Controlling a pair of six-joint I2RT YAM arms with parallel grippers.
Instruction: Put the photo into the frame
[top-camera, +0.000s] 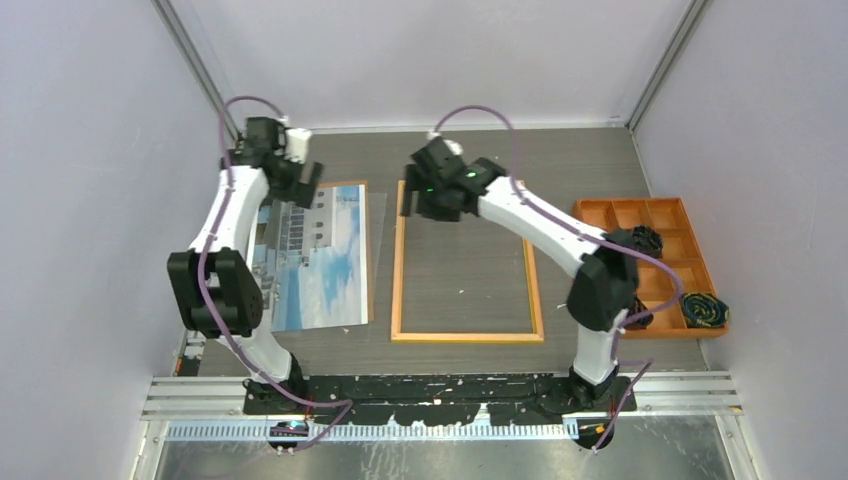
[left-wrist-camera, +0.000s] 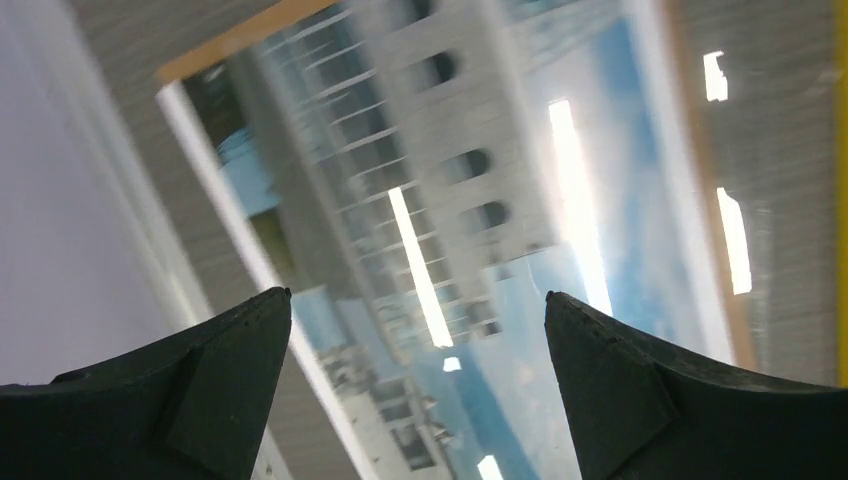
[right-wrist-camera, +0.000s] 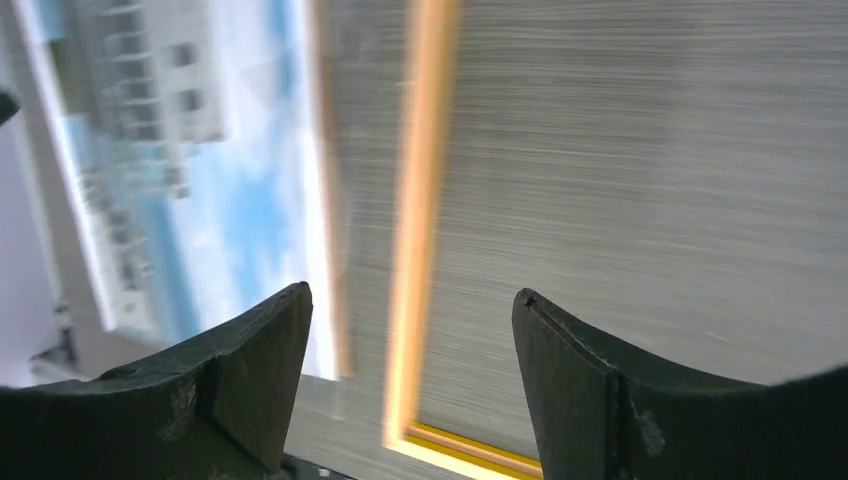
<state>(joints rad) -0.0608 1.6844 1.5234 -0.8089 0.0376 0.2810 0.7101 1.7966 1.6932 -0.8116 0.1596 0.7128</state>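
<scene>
The thin rectangular print of blue sky, white clouds and grey-white buildings (top-camera: 320, 265) lies flat and picture side up on the left part of the dark grey wood-grain table (top-camera: 585, 170). It rests on a plain brown board (top-camera: 340, 184), whose edge shows along the print's far and right sides. Just to its right, and apart from it, lies the large thin-edged rectangular frame (top-camera: 465, 336). Its tan wood-coloured side faces up, and bare table shows through its opening.

The left gripper (top-camera: 303, 186) is over the far left corner of the print. In the left wrist view its fingers (left-wrist-camera: 230, 350) stand wide apart with nothing between them, and the print (left-wrist-camera: 470, 180) is spread below.

The right gripper (top-camera: 413, 205) is over the frame's far left corner. Its fingers (right-wrist-camera: 250, 350) are likewise spread and hold nothing. Below them the right wrist view shows one tan rail of the frame (right-wrist-camera: 425, 150), with a bright yellow edge at the corner.

At the table's right edge sits an orange compartment tray (top-camera: 600, 214) holding dark bundles of cord (top-camera: 704, 310)
</scene>
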